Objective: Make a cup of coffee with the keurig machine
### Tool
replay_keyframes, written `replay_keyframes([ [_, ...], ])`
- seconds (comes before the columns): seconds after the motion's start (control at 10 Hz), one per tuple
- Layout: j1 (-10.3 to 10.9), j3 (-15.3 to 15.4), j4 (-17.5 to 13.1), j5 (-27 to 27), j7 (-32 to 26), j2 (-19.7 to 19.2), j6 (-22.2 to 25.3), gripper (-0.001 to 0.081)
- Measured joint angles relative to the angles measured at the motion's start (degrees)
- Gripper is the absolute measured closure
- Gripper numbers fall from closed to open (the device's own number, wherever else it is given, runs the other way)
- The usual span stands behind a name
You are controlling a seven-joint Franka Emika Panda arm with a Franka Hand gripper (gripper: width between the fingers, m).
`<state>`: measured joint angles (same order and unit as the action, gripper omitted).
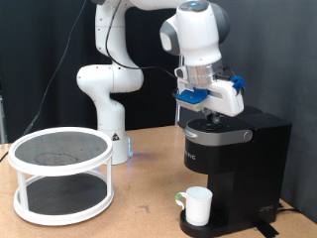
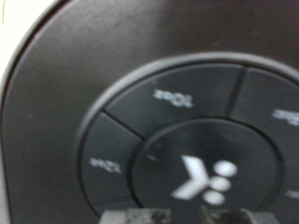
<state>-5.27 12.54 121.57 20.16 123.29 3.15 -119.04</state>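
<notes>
The keurig machine (image 1: 238, 159) stands at the exterior view's right with its lid down. The white cup (image 1: 197, 205) stands upright on the drip base under the spout, handle towards the exterior view's left. My gripper (image 1: 210, 117) points straight down onto the machine's top and is at or just above the control panel. In the wrist view the round control panel (image 2: 187, 140) fills the frame, with size buttons marked 10oz (image 2: 173, 97) and 12oz (image 2: 103, 163) around a centre logo button (image 2: 207, 179). My gripper (image 2: 182, 217) is shut and empty, its fingertips (image 2: 140, 217) just over the centre button.
A white two-tier round rack with dark mesh shelves (image 1: 61, 174) stands at the exterior view's left. The arm's white base (image 1: 107, 109) is behind it. The tabletop (image 1: 139, 213) lies between the rack and the machine.
</notes>
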Motion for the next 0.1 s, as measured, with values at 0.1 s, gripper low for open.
replay_keyframes([
  [0.1, -0.11, -0.59, -0.40, 0.18, -1.11, 0.74, 4.34, 0.0806],
])
